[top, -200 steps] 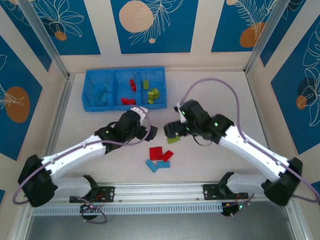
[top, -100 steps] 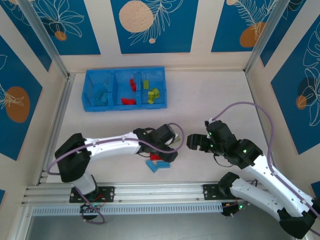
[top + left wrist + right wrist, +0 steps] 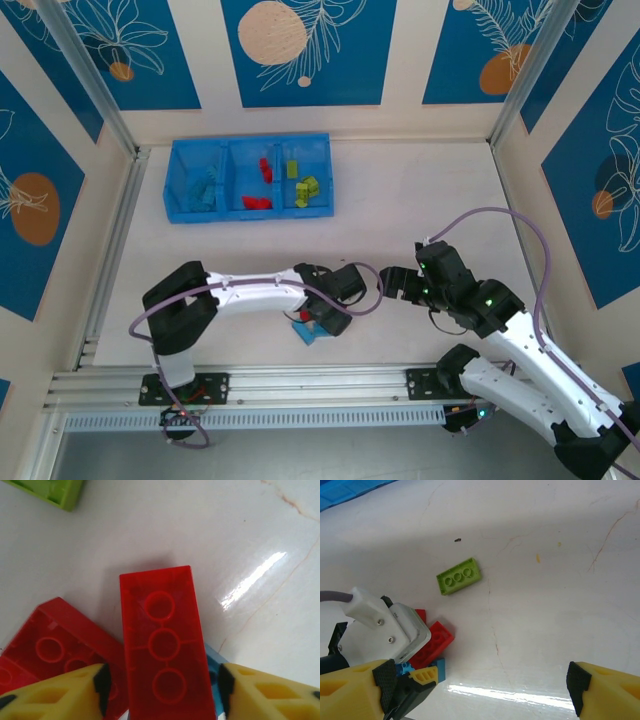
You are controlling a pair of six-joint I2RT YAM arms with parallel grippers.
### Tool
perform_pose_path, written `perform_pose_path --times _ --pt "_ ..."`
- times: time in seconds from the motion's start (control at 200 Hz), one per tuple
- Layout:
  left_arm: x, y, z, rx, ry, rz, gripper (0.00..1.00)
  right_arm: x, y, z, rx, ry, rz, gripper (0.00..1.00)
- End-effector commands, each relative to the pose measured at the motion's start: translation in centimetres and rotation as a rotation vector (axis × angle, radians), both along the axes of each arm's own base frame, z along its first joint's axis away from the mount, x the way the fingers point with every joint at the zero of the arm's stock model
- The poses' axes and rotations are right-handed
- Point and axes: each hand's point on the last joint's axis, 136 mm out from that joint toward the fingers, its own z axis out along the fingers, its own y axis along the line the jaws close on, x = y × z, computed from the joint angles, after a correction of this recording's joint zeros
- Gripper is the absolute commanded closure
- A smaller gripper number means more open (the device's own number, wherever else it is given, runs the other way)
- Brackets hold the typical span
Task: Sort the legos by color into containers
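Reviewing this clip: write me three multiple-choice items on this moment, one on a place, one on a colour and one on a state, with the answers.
1. Where does the loose green brick lie?
A. On top of a red brick
B. On the bare table, apart from the red and blue pile
C. Inside a tray compartment

2. What colour is the brick that the left gripper straddles?
A. Light blue
B. Lime green
C. Red

3. How does the right gripper stand?
A. Open, with nothing between its jaws
B. Shut on a green brick
C. Shut on a blue brick

Answers: B, as the right wrist view shows it alone on the white surface. C, as the left wrist view shows a red brick between the yellow jaws. A, as its jaws stand wide apart over bare table.
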Motion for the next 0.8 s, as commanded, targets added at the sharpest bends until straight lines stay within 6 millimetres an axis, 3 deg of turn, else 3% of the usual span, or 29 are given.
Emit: perform_pose_path --times 0.0,0.2,0.495,0.56,0.63,0.795 --pt "-0.5 -0.1 -0.1 0.024 0.005 -0.011 0.50 0.2 0.3 0.1 0.030 0.000 -0.011 0.10" --pt "-0.1 -0.4 1.4 -0.046 -0.040 -0.001 0.64 0.2 0.5 0.3 0.043 0.003 -0.008 0.10" --pt "3.0 0.9 6.9 -0.156 -0.204 0.072 0.71 0.2 2.7 1.4 0.149 -0.002 0.049 0.09" --pt "4.9 2.1 8.5 -0.185 -0.254 0.116 0.72 0.3 3.0 1.6 0.162 -0.007 0.055 0.10" --pt "8.2 4.5 10.5 -0.229 -0.306 0.204 0.73 0.4 3.4 1.9 0.178 -0.013 0.067 0.09" --pt "17.5 13.1 16.2 -0.438 -0.407 0.509 0.73 0.6 5.0 2.1 0.214 -0.011 0.112 0.10"
